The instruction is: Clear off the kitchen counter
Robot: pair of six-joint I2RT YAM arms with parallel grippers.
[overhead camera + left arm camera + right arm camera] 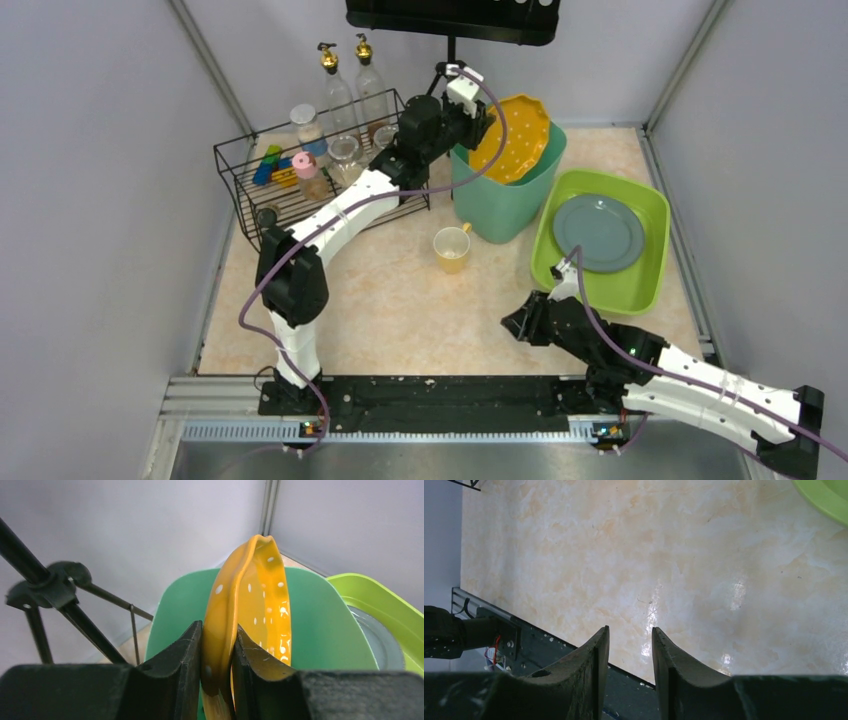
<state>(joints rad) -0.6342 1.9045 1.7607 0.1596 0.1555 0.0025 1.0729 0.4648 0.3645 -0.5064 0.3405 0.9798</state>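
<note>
— Yellow plate point(255, 595), white-spotted, standing on edge above the green tub point(500, 215). Account for it.

— My left pincer point(218, 630) is clamped on its rim, one finger against each face. I judge the edge-on hold is meant to let the plate slide up out of the tub, which looks too narrow to take it flat. I cannot tell whether its lower edge touches the tub.

— And the other arm?

— My right pincer point(630, 632) hangs low over the worktop point(649, 555), near the black front rail. Its fingers are a little apart, with nothing between them and nothing touched. I judge it is parked there to leave the left arm room.

— Condition of the worktop?

— It spreads beneath both arms, from the front rail to the grey walls. A yellow cup point(452, 248) stands on it just in front of the tub. A lime tray point(650, 215) holding a grey plate point(598, 232) sits to the right. A wire rack point(250, 190) of bottles and jars is at the back left. By my reckoning the cup is the obvious item outstanding.
</note>
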